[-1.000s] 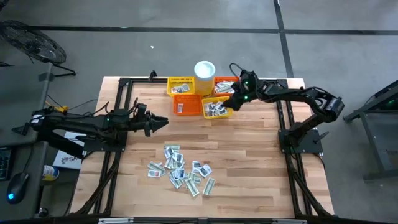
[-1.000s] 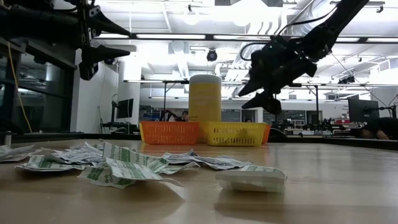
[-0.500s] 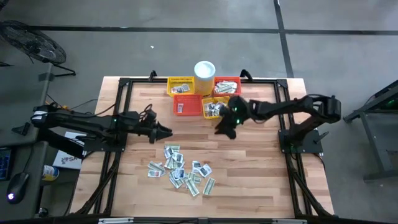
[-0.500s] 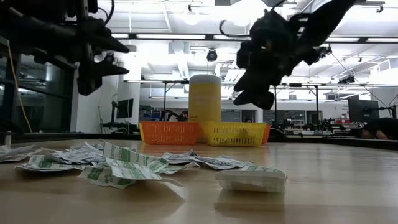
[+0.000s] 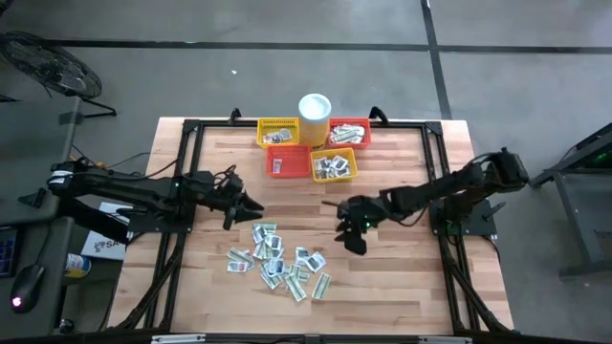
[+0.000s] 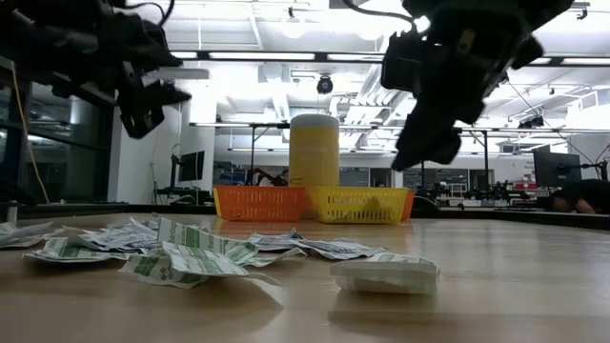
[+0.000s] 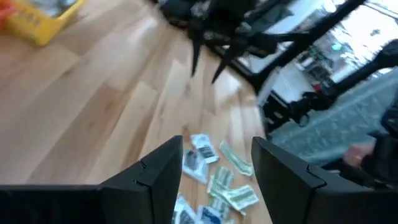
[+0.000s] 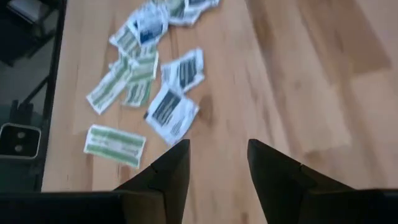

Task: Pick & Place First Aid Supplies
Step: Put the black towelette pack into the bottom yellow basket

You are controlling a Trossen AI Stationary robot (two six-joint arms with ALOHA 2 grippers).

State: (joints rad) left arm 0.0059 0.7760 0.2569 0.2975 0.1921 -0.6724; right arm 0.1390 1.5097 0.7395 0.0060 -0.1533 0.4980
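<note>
Pale wood tabletop point(image 5: 402, 277) carries your loose heap of first aid supplies point(image 5: 278, 263) on its near half: white, grey and green-striped sachets, overlapping, their dark print too small for you to read in any view. One thicker white packet point(image 6: 385, 272) lies a little apart at the heap's right end in the low view.

Your right gripper point(image 5: 351, 231) hangs above bare wood just right of that heap, its fingers point(image 8: 280, 177) parted with nothing between them. Your left gripper point(image 5: 247, 206) hovers at the heap's upper left, over bare boards, fingers point(image 7: 158, 171) partly open and empty.

Farther back you have the mesh baskets: a red-orange one point(image 5: 287, 162) and a yellow one point(image 5: 334, 165) in front, another yellow point(image 5: 277, 133) and another red-orange point(image 5: 350, 132) behind, the front red-orange one holding a single sachet, the others several. A big yellow tub with a white lid point(image 5: 315, 108) stands between the rear pair.
</note>
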